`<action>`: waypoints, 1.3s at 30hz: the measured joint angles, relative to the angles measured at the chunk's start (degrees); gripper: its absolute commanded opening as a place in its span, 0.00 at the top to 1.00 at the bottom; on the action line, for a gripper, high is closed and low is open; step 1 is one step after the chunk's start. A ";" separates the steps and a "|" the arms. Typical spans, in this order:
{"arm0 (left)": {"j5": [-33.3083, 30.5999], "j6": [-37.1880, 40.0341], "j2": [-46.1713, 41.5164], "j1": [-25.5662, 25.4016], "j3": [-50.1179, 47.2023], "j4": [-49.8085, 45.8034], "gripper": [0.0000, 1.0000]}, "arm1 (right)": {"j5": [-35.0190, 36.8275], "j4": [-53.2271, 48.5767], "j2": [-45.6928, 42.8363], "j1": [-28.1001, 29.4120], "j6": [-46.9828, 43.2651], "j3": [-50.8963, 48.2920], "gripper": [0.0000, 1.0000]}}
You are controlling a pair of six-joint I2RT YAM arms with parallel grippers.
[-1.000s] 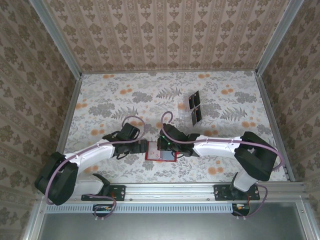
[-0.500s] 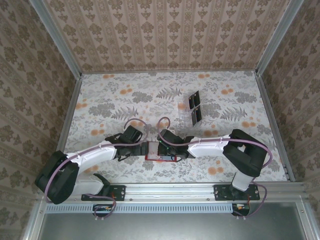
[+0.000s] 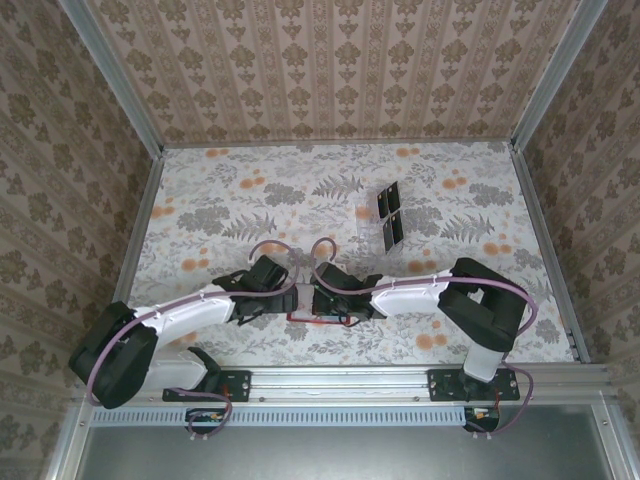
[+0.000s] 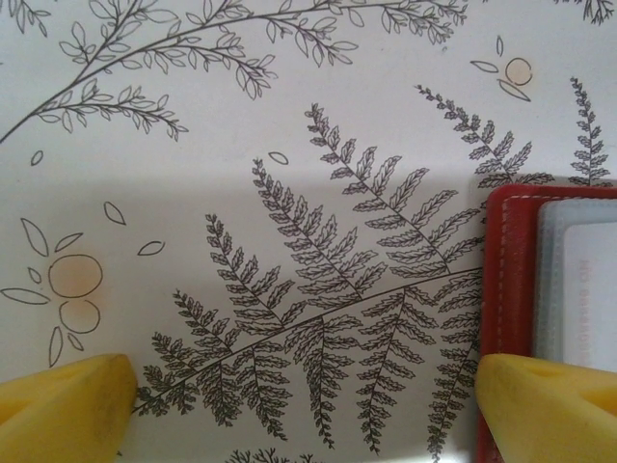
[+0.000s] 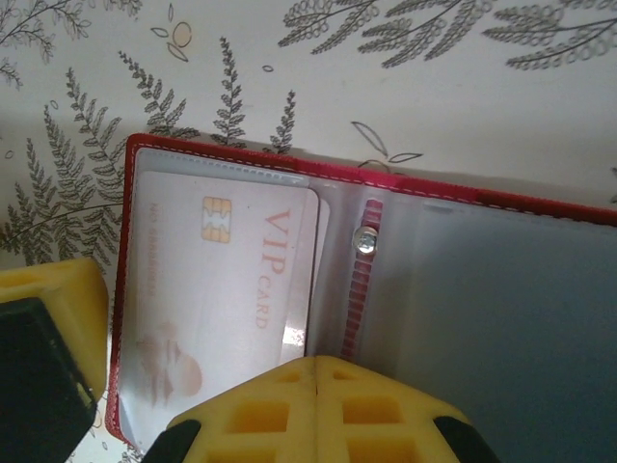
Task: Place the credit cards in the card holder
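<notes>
- Card holder (image 5: 241, 159): a red wallet lying open on the patterned table (image 3: 470, 190), clear sleeves facing up and a metal snap stud (image 5: 364, 240) on its central tab.
- Pale card (image 5: 231, 280): sits in the sleeve left of the stud. It carries a gold chip and the words "VIP CARD" printed sideways. The small print along its edge is too fine to read.
- Right gripper (image 5: 316, 376): its yellow fingers are pressed together along one seam, and their tips rest on the card holder at the pale card's inner edge, below and left of the stud. Whether they pinch a sleeve cannot be told.
- Left gripper (image 4: 308, 410): spread wide and holding nothing. One finger (image 4: 545, 405) overlaps the card holder's (image 4: 506, 280) red border, and the other lies on the bare table well away from it.
- Credit cards (image 3: 391, 216): dark, standing in a clear rack (image 3: 363, 211), well beyond the card holder (image 3: 300, 318) and to its right in the top view.
- Both grippers (image 3: 292, 300) (image 3: 322, 300) are at the card holder, with a gap between them.
</notes>
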 measured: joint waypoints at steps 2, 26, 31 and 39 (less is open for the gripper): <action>-0.55 -0.26 0.11 -0.37 -0.20 0.26 0.00 | -0.66 0.85 0.39 0.02 0.20 0.11 1.00; -0.66 -2.23 -10.10 2.08 -1.22 -7.91 0.00 | -4.09 3.23 1.68 -1.90 0.33 0.37 1.00; -0.28 -2.27 -8.52 2.08 -2.03 -7.91 0.00 | -4.09 1.44 1.49 -3.85 -2.19 0.83 1.00; -0.76 -2.43 -5.42 1.51 -2.45 -6.93 0.00 | -4.07 -1.60 0.28 -4.94 -5.09 1.07 1.00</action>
